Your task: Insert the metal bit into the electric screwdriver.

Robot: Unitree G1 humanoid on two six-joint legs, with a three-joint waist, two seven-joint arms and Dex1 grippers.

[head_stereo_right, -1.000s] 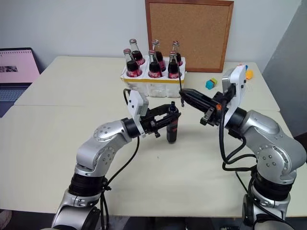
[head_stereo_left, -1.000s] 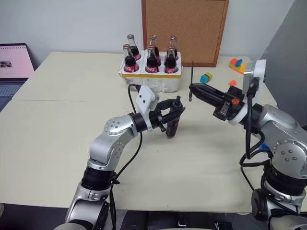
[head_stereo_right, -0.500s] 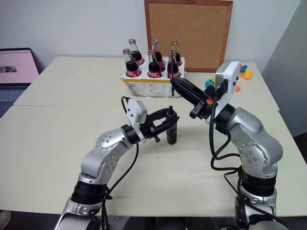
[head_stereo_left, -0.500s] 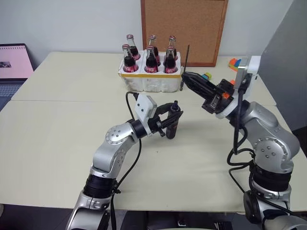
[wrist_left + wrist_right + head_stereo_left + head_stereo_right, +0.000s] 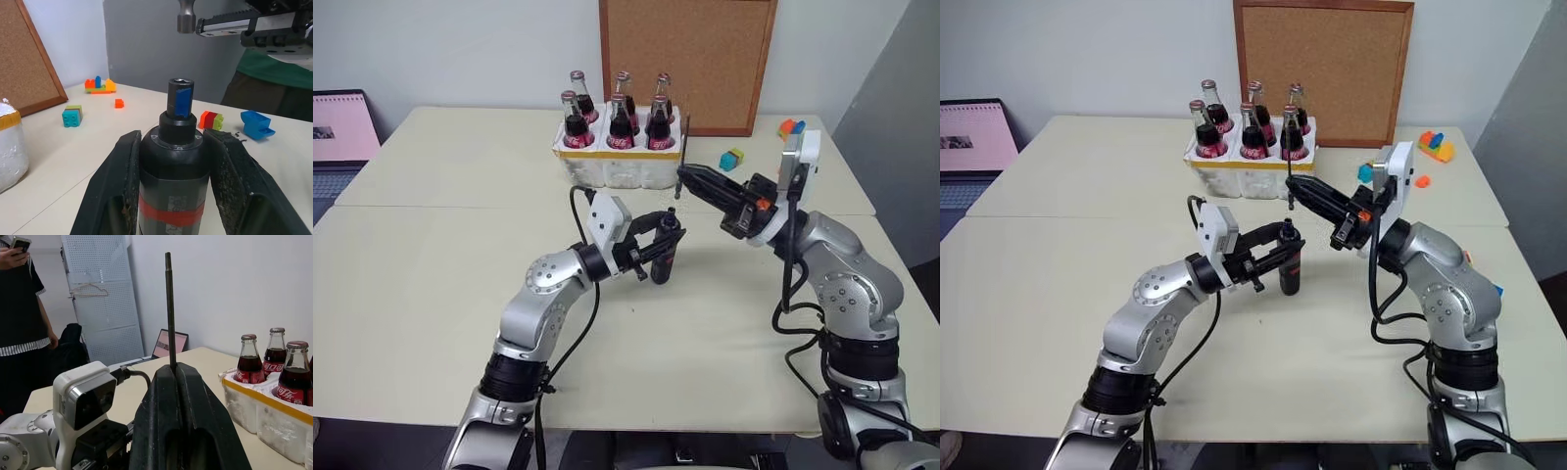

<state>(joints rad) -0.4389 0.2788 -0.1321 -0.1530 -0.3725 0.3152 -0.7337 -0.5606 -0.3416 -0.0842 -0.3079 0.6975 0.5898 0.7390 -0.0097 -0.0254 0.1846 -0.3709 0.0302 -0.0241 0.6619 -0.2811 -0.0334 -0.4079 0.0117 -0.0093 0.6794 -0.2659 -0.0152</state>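
The bit (image 5: 683, 157), pinched upright in the right gripper (image 5: 687, 176), hangs mid-frame just above and right of the screwdriver (image 5: 664, 253), clamped upright in the left gripper (image 5: 661, 245). Its socket (image 5: 180, 83) looks empty, so lining up and insertion remain.

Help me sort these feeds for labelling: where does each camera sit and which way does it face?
Head eyes: look down over the table; both arms show, left gripper holding the electric screwdriver.
Left wrist: looks along its fingers at the screwdriver's socket.
Right wrist: looks along the metal bit toward cola bottles.
Shared: bottles, bit.
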